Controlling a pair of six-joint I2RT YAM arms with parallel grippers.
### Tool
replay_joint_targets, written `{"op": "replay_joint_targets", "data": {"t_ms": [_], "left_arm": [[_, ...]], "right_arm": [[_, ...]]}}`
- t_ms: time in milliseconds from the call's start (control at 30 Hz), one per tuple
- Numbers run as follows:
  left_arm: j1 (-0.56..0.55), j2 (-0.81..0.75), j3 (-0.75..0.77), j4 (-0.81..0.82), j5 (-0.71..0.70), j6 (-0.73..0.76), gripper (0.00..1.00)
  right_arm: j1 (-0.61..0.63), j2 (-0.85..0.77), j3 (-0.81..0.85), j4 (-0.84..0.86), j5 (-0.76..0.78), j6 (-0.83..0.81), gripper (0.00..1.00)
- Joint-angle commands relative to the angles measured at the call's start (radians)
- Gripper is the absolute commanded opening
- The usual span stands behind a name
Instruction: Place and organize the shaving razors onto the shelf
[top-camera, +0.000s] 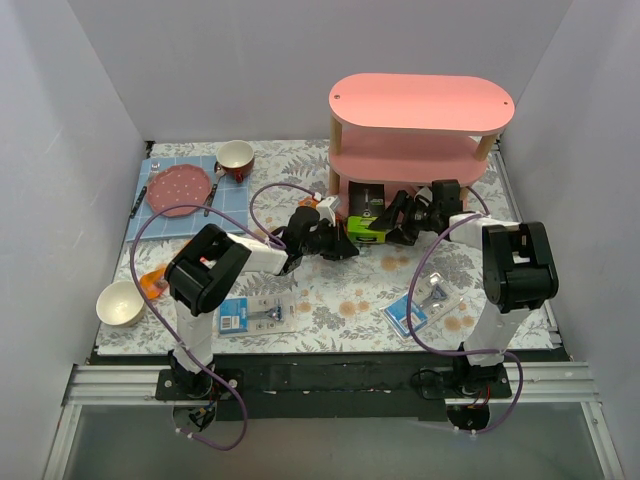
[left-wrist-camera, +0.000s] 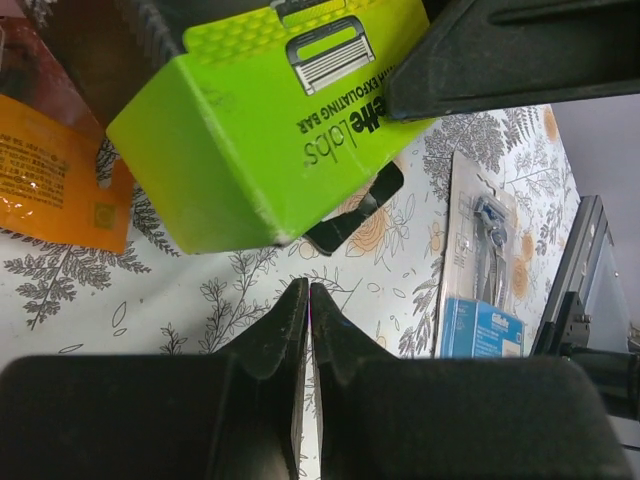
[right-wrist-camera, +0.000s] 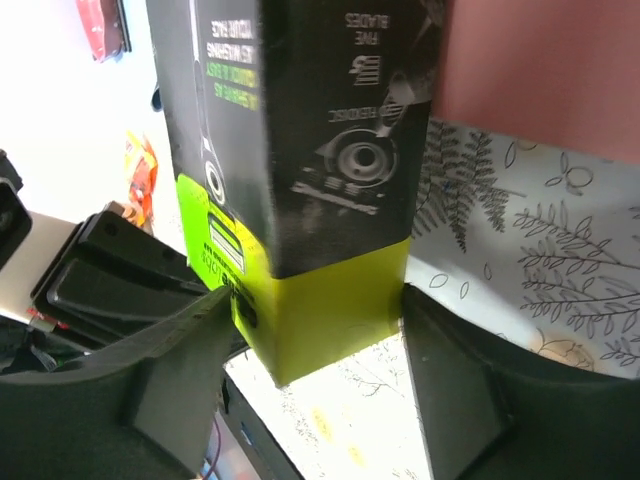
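Sitting inside the right end effector (right-wrist-camera: 320, 315), the lime-ended razor box (right-wrist-camera: 320, 180) is gripped at its green end, the left end effector (left-wrist-camera: 308, 300) being clenched empty just beside it.

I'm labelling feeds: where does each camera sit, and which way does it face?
Top external: above and behind, looking down at table, shelf, left arm, right arm.
Left wrist: on the left arm, facing past the shut left gripper to the box.
Right wrist: on the right arm, facing the box held in the right gripper.
Both wrist views share the box.

Bright even light — wrist-view glare, blur
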Motion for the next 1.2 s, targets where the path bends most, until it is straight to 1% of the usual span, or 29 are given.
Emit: {"op": "replay_joint_targets", "data": {"t_ms": [0,67,133,167,200,267,300,367,400,433,467,500,567,600,633,767,867,967,1000,1167], "left_arm": [[-0.001,-0.058,-0.002,-0.016,-0.030,0.022,0.05],[-0.001,-0.059,-0.004,-0.016,-0.041,0.028,0.05],[-0.001,-0.073,-0.007,-0.024,-0.042,0.041,0.06],[-0.001,-0.079,-0.007,-0.027,-0.041,0.048,0.07],[-0.001,-0.097,-0.013,-0.029,-0.042,0.071,0.14],[0.002,-0.114,-0.019,-0.062,-0.043,0.094,0.22],[0.002,-0.125,-0.030,-0.074,-0.033,0.113,0.29],[0.010,-0.150,-0.050,-0.094,-0.027,0.125,0.37],[0.013,-0.157,-0.073,-0.093,-0.015,0.139,0.43],[0.014,-0.168,-0.079,-0.094,-0.012,0.148,0.44],[0.016,-0.173,-0.085,-0.098,-0.012,0.157,0.45],[0.016,-0.173,-0.094,-0.099,-0.012,0.165,0.45],[0.017,-0.177,-0.114,-0.090,-0.024,0.182,0.48],[0.017,-0.179,-0.120,-0.084,-0.030,0.186,0.49],[0.017,-0.179,-0.130,-0.070,-0.033,0.194,0.50],[0.017,-0.164,-0.137,-0.045,-0.026,0.226,0.57],[0.017,-0.157,-0.137,-0.036,-0.024,0.261,0.58],[0.017,-0.148,-0.140,-0.003,-0.029,0.278,0.59],[0.017,-0.142,-0.136,0.011,-0.032,0.280,0.61],[0.017,-0.092,-0.114,0.042,-0.020,0.279,0.62]], "right_arm": [[0.000,-0.028,0.082,0.061,0.020,-0.072,0.81],[-0.004,-0.064,0.053,0.043,0.029,-0.091,0.85],[-0.007,-0.100,0.020,0.017,0.046,-0.117,0.87],[-0.008,-0.139,0.007,0.000,0.055,-0.153,0.89],[-0.008,-0.160,-0.005,-0.011,0.068,-0.169,0.89],[-0.006,-0.209,-0.039,-0.023,0.068,-0.224,0.89],[-0.007,-0.224,-0.046,-0.028,0.069,-0.245,0.90],[-0.008,-0.259,-0.071,-0.034,0.068,-0.284,0.90],[-0.008,-0.267,-0.076,-0.041,0.056,-0.340,0.90],[-0.008,-0.282,-0.077,-0.060,0.056,-0.374,0.90],[-0.004,-0.289,-0.079,-0.067,0.051,-0.420,0.93],[-0.003,-0.295,-0.077,-0.081,0.039,-0.509,0.93],[0.020,-0.310,-0.071,-0.098,0.058,-0.619,0.97],[0.031,-0.313,-0.070,-0.098,0.101,-0.655,0.97],[0.041,-0.316,-0.071,-0.098,0.112,-0.766,0.97],[0.117,-0.313,-0.077,-0.081,0.160,-0.988,0.97],[0.146,-0.293,-0.066,-0.098,0.158,-1.098,0.96],[0.169,-0.279,-0.057,-0.166,0.178,-1.166,0.95],[0.172,-0.278,-0.062,-0.169,0.192,-1.181,0.95],[0.209,-0.287,-0.105,-0.190,0.259,-1.261,0.94]]}}
